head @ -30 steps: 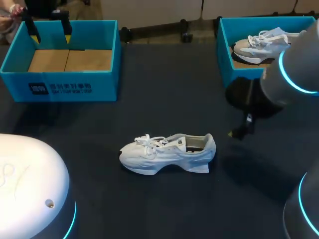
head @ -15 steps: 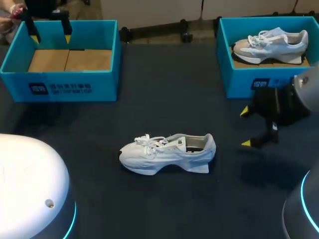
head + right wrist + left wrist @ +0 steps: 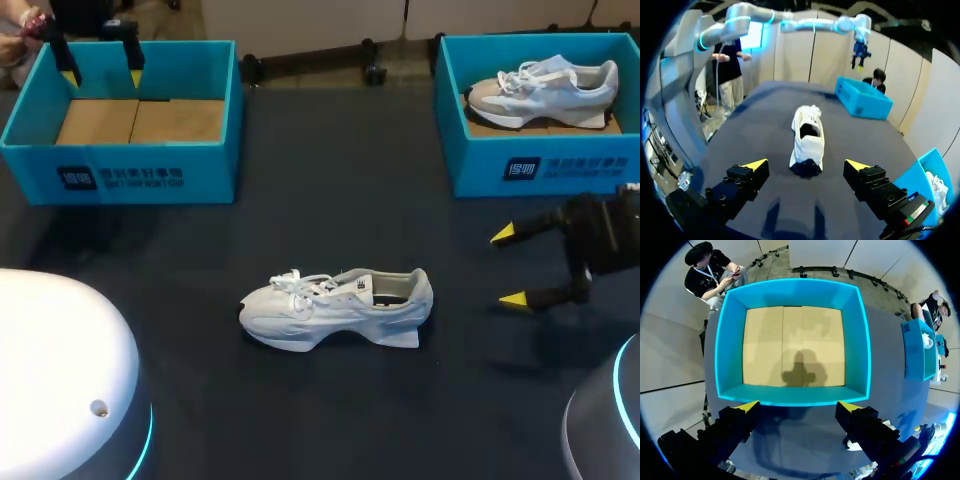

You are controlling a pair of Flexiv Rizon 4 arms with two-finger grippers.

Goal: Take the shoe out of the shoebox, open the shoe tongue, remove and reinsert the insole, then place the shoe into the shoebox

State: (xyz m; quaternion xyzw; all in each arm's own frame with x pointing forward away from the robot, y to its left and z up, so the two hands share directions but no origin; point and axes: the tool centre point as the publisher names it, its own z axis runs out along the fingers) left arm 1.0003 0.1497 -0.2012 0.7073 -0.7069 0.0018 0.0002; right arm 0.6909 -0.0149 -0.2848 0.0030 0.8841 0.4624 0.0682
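White laced shoe [image 3: 335, 305] (sole down) on dark table [image 3: 330, 190]; left fingers [image 3: 747, 407], right fingers [image 3: 756, 166] apart.

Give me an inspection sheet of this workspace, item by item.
Surface: dark table top, nothing spilled seen.
Job's things: white lace-up sneaker standing on its sole mid-table, out of any box; empty teal cardboard shoebox at the far left.
Clutter: second teal shoebox at the far right, holding a grey-and-white sneaker.
Claws: left claw open above the empty shoebox; right claw open, behind the white sneaker's heel, apart from it.
Cables: some beside the table.
Surroundings: people around the table.
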